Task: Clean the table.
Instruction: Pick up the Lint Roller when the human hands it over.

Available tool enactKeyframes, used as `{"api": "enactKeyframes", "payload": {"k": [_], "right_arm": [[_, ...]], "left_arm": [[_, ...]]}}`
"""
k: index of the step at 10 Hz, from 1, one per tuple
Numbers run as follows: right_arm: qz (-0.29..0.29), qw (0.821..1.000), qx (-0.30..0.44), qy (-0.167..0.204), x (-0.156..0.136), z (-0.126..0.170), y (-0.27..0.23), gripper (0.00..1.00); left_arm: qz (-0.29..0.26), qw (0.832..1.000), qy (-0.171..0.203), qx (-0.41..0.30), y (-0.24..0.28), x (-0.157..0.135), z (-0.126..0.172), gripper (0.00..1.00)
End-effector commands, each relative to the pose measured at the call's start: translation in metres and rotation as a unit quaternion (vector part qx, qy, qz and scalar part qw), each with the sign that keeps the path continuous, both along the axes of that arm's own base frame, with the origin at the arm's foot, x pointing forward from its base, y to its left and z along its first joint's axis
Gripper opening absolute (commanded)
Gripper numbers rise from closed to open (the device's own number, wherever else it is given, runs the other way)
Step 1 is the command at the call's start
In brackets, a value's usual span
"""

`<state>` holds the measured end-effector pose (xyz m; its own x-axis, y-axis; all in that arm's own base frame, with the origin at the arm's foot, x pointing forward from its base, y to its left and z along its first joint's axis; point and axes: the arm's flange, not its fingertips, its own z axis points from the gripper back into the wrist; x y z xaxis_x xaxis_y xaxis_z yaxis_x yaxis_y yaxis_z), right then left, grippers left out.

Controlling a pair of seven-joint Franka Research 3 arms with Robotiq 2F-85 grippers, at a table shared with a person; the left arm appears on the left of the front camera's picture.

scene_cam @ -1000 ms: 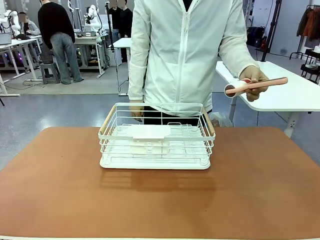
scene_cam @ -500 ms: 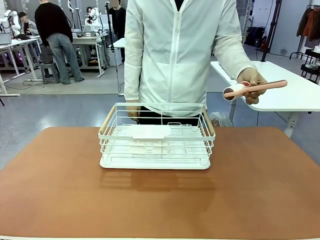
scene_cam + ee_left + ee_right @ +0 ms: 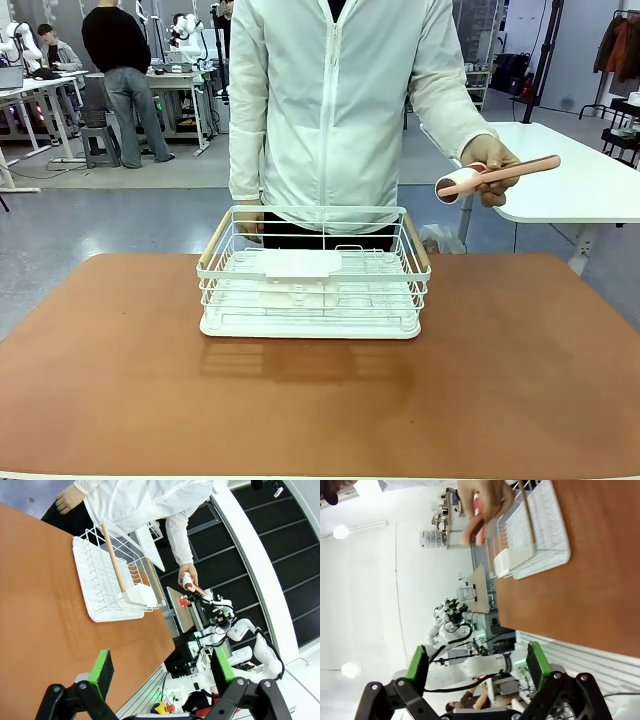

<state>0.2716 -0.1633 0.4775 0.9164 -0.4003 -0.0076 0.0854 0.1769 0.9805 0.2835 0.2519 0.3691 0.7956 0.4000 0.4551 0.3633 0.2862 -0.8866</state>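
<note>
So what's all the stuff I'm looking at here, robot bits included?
table: one, reddish-brown, filling the foreground.
basket: one, white wire with wooden handles, on the table's far middle.
lint roller: one, pink handle and white roll, held in the air past the table's far right.
second table: one, white, behind at the right.
bystanders: at least two, dark tops, far back left.
person: one, white jacket, standing behind the basket.
hand: one, gripping the lint roller.
left pincer: one, black with green pads, open, empty.
right pincer: one, black with green pads, open, empty.
</note>
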Motion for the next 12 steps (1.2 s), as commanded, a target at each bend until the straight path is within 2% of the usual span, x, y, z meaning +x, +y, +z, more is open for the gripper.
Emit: {"api": "enactKeyframes", "payload": {"k": [1,2,4,5,7,10,12], "right_arm": [[-0.040,0.997,0.011,0.057,0.018,0.018,0.056,1.00],[-0.031,0.996,0.021,0.076,0.029,0.025,0.075,1.00],[-0.038,0.994,-0.017,0.101,0.054,0.031,0.104,1.00],[-0.037,0.991,-0.029,0.128,0.068,0.033,0.114,1.00],[-0.082,0.983,-0.043,0.161,0.096,0.035,0.123,1.00],[-0.132,0.977,-0.034,0.166,0.124,0.032,0.130,1.00],[-0.138,0.977,-0.032,0.158,0.133,0.025,0.138,1.00]], "left_arm": [[-0.001,1.000,-0.010,-0.006,0.002,-0.003,0.000,1.00],[-0.001,1.000,-0.010,-0.006,0.002,-0.003,0.000,1.00],[-0.001,1.000,-0.010,-0.006,0.002,-0.003,0.000,1.00],[-0.001,1.000,-0.010,-0.006,0.002,-0.003,0.000,1.00],[-0.001,1.000,-0.010,-0.006,0.002,-0.003,0.000,1.00],[-0.001,1.000,-0.010,-0.006,0.002,-0.003,0.000,1.00],[-0.001,1.000,-0.010,-0.006,0.002,-0.003,0.000,1.00]]}}
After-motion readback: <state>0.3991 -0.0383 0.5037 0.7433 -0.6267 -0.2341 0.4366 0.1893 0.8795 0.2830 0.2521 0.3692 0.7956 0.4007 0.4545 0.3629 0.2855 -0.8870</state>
